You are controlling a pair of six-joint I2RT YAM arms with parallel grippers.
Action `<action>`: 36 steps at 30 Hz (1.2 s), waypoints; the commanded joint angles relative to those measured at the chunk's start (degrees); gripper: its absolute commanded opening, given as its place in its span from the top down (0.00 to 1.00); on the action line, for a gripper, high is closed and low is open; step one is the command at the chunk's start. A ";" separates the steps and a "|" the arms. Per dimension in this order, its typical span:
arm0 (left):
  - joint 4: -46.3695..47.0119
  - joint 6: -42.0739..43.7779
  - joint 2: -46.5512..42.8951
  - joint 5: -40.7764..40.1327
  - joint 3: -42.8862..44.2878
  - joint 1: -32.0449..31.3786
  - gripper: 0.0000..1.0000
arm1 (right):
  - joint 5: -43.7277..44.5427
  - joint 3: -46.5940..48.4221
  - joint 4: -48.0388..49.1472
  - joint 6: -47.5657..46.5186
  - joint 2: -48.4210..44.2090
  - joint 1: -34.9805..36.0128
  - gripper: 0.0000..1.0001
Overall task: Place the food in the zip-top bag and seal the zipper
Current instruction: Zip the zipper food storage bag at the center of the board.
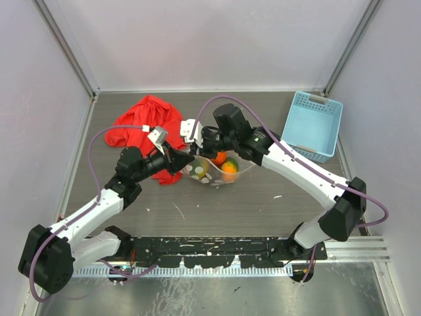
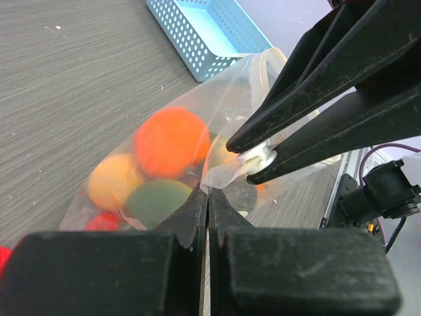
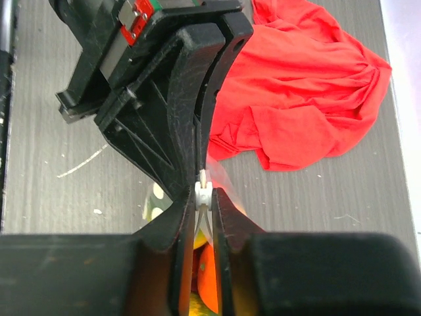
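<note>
Zip-top bag [image 1: 205, 172] lies at the centre of the table [image 1: 276, 191] in the overhead view, just right of the near edge of the red cloth [image 1: 148, 125] and well apart from the light blue basket [image 1: 314, 125] at the far right. The food [image 1: 228, 168] is inside it, with orange and green pieces showing through the film. The left gripper [image 1: 181, 160] reaches the bag's left end from the near left, and the right gripper [image 1: 199, 146] meets the same end from the far right; this view does not show how either set of jaws stands. In the left wrist view, the left gripper [image 2: 208, 194] is clenched, its two fingers pressed flat together with the bag's film running into the tips. Just beyond them the right gripper [image 2: 247, 160] is clamped on the zipper [image 2: 261, 157], a whitish strip nipped between its two black fingertips. The bag [image 2: 223, 99] lies on its side beyond, holding an orange ball, a yellow-orange piece, a dark green piece and a small red piece, the basket [image 2: 210, 33] standing far behind it. In the right wrist view, the right gripper [image 3: 203, 204] pinches the white zipper [image 3: 202, 191] between its tips, and the left gripper [image 3: 199, 172] comes in from opposite, its closed tips touching the same strip. Clear film [image 3: 220, 181] trails to the right of the grip, orange food [image 3: 209, 283] shows between the near fingers, and the cloth [image 3: 302, 85] lies crumpled at the upper right.
</note>
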 commanded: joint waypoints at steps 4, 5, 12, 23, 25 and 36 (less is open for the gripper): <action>2.80 0.41 -1.52 1.00 2.59 0.35 1.00 | 3.66 3.34 -0.23 -1.29 -1.08 0.14 0.95; 2.94 0.52 -1.32 1.35 2.60 0.36 0.97 | 3.05 3.48 -0.37 -1.16 -1.22 0.14 0.97; 6.25 0.63 0.72 3.70 3.33 0.35 0.68 | 0.94 4.09 -1.24 -0.69 -1.54 0.15 0.99; 8.98 0.75 4.97 6.84 5.00 0.34 0.93 | -0.79 4.92 -3.20 -0.82 -1.10 0.13 0.99; 8.98 0.50 4.82 7.05 4.97 0.34 1.00 | 0.02 4.91 -3.76 -0.82 -1.10 0.17 0.99; 8.98 -0.66 -0.62 -0.76 0.89 0.30 1.00 | 7.12 1.99 -6.87 -0.64 -4.43 -2.38 0.99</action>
